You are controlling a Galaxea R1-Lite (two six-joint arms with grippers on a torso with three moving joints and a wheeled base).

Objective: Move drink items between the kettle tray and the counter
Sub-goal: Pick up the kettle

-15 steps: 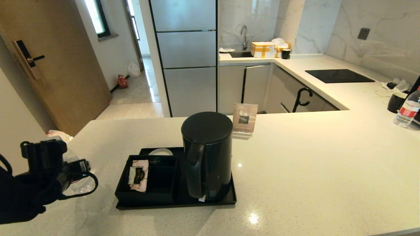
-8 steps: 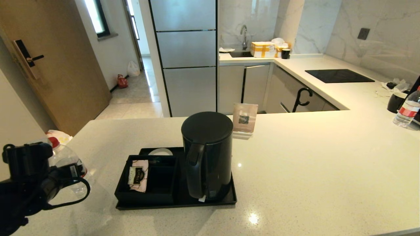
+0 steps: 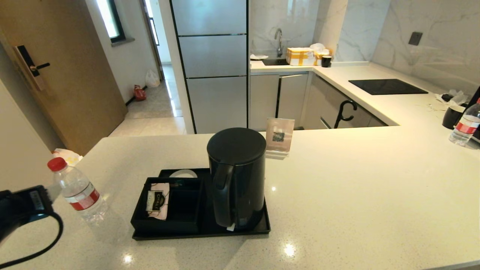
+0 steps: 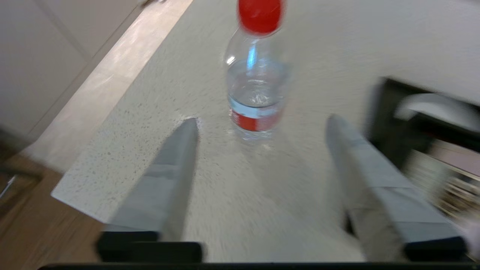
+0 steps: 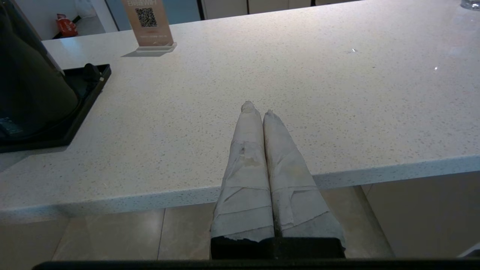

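Left gripper (image 4: 262, 127) faced an upright water bottle (image 4: 257, 80).
Its jaws were spread, empty; the bottle stood just beyond them on the counter (image 3: 356, 180).

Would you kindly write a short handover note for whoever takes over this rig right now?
Left tool: open, empty, at the counter's left edge, apart from the water bottle.
Right tool: shut, empty, parked at the counter's near edge.
Water bottle: upright on the counter, left of the kettle tray.
Kettle: on the tray, handle facing the robot.
Second bottle: far right on the counter.
Done: one bottle stands on the counter beside the tray.
Left: probably the kettle or the far bottle; which one is unclear.
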